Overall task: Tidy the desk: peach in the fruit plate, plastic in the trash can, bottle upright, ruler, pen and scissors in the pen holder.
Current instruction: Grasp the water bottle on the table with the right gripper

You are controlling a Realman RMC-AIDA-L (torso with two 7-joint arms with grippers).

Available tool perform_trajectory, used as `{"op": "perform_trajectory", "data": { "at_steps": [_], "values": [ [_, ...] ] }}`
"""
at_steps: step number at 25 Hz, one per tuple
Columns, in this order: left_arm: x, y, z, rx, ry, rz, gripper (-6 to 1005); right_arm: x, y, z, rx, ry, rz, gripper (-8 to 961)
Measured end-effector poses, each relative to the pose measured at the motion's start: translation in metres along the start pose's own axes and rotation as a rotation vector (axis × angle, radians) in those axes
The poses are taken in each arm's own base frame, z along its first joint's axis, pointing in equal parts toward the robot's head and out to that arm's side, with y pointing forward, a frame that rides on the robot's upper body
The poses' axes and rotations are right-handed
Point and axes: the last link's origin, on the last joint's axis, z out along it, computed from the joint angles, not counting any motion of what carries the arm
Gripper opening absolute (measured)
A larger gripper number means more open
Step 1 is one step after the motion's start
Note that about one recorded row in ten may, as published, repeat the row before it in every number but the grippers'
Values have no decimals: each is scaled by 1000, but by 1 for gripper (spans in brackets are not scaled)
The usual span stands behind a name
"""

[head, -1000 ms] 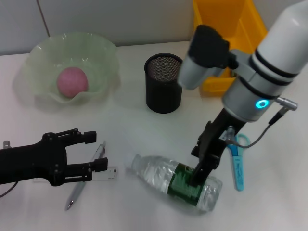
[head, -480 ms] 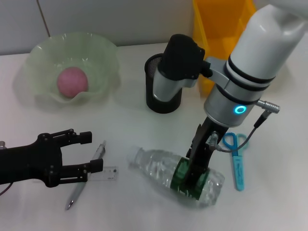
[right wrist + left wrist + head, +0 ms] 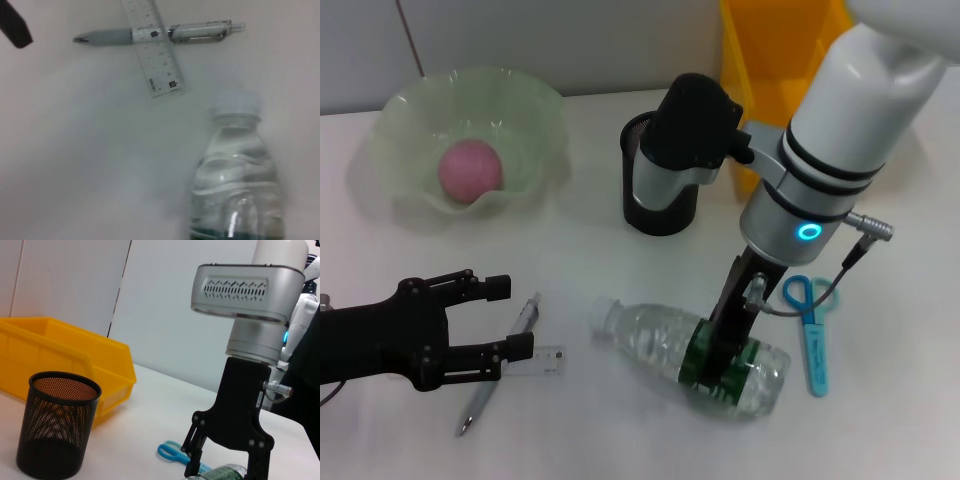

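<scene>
- The bottle [image 3: 690,352] is seen lying on its side on the table [image 3: 590,270], at about 5 o'clock in the head view, white cap toward 9 o'clock; the cap and clear shoulder fill the right wrist view [image 3: 235,165].
- The right gripper [image 3: 725,357] is set down over the bottle's green label, one black finger on each side of it; the fingers are closed in against the label, and the bottle is not lifted.
- In the left wrist view the same gripper [image 3: 224,471] is seen from the side, its two fingers straddling the green band.
- The scissors [image 3: 809,325] with blue handles are noted flat on the table just beside the bottle's base, toward 3 o'clock, apart from it.
- The left gripper [image 3: 515,315] is held clear of the table at 8 o'clock, fingers spread wide and holding nothing.
- The pen [image 3: 500,375] lies between and just past those fingertips; the clear ruler [image 3: 542,362] is laid across it, lining up with the lower fingertip in the head view.
- The crossing of ruler [image 3: 155,47] and pen [image 3: 160,34] is confirmed in the right wrist view.
- The black mesh pen holder [image 3: 658,205] stands upright near the centre, partly hidden by the right arm.
- The peach [image 3: 471,171] rests in the pale green fruit plate [image 3: 410,110] at 10 o'clock.
- A yellow bin [image 3: 770,50] is recorded at 1 o'clock, behind the holder.
</scene>
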Motion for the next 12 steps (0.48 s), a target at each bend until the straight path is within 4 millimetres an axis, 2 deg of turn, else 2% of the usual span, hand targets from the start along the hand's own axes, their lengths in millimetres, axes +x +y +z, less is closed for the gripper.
{"op": "perform_trajectory", "data": {
  "at_steps": [12],
  "values": [
    [2, 0, 0, -5, -2, 14, 830, 8, -9, 16, 16, 26, 91, 811]
  ]
}}
